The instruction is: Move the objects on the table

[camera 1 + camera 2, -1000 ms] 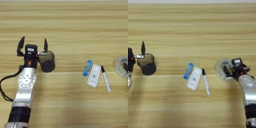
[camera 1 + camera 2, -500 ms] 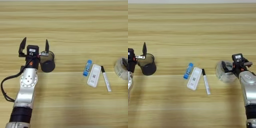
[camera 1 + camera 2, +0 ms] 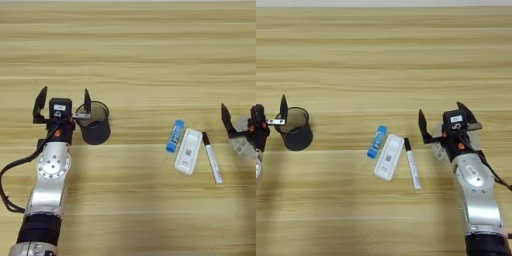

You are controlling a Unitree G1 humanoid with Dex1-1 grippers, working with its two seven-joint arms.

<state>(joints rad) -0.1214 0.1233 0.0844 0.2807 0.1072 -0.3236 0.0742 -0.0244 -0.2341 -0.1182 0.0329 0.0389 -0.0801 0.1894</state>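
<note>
A black mesh cup [image 3: 95, 122] stands at the frame's left-centre, just right of the open left gripper [image 3: 62, 103], one finger at its rim. At centre lie a blue stick [image 3: 174, 136], white flat device [image 3: 188, 151] and marker [image 3: 212, 157]. Only the right eye view shows the whole right gripper [image 3: 447, 120], fingers spread over the clear tape roll [image 3: 438, 148].

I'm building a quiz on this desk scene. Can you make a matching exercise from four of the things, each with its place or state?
Things:
1. black mesh cup
2. blue stick
3. marker
4. tape roll

Places or states:
a. beneath the raised right claw
b. left of the white flat device
c. beside the left claw's right finger
d. right of the white flat device

Pairs: 1-c, 2-b, 3-d, 4-a
</note>
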